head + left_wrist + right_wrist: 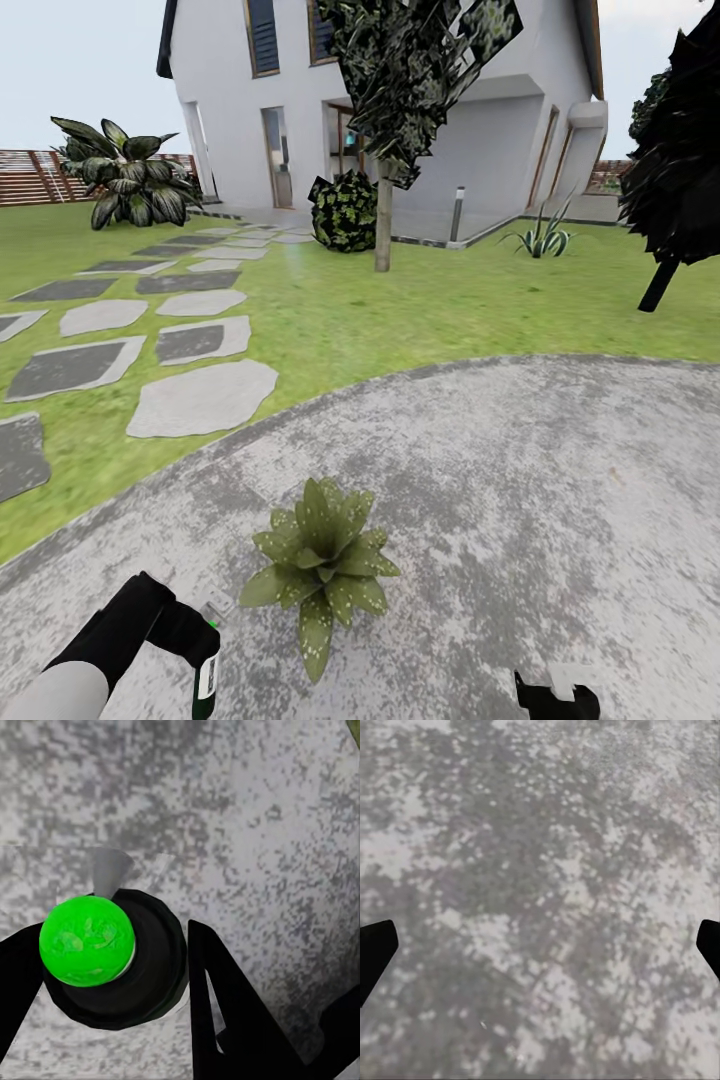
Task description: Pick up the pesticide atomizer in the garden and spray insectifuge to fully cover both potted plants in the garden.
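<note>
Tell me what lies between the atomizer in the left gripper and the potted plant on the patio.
Nothing: in the head view, only bare grey patio separates the pesticide atomizer, held in the left gripper, from the potted plant.

A white house (400,90) with tall windows stands at twelve o'clock, with a thin-trunked tree (383,150) and a round dark bush (345,210) in front of it and a short grey post (457,213) just to their right. Flat stepping stones (190,345) run across the grass from nine o'clock up toward the house, past a big broad-leaved shrub (130,180) and a wooden slat fence (30,178) at ten o'clock. A striped spiky plant (543,237) sits at one o'clock and a dark tree (680,160) leans at two o'clock.
</note>
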